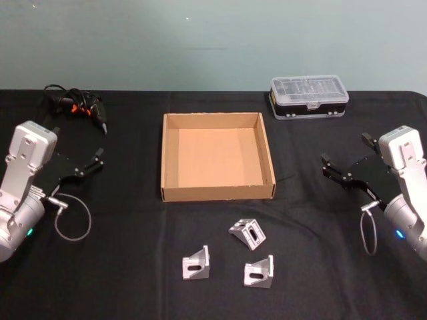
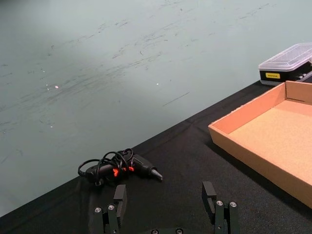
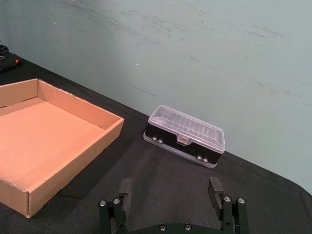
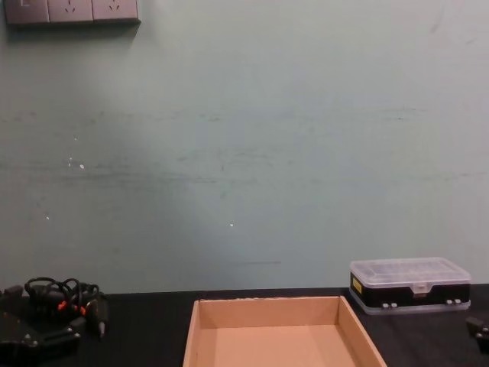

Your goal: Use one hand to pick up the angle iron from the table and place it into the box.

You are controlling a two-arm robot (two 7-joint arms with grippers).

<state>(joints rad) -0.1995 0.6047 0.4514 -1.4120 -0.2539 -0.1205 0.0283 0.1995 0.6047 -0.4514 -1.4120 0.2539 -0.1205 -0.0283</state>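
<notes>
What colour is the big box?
The box is tan, like plain cardboard; the head view shows it best.

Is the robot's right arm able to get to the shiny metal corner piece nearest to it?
Probably yes. The right gripper, jaws open, hangs beside the shallow tan cardboard box, and only bare black tabletop lies between it and the nearest silver metal angle iron.

Left arm [image 1: 23,170]: silver-grey casing, boxy wrist block above a rounded segment; small teal light [image 1: 30,232] low on it. Thin grey cable loop [image 1: 91,219] runs from a metal plug. Left pincer [image 2: 164,191]: matte black, two flat fingers, silver screws [image 2: 108,207] at each finger base. Right arm [image 1: 405,170]: same casing, blue light [image 1: 398,233], matching loop [image 1: 362,230]. Right pincer [image 3: 169,185]: black, same screws.
</notes>
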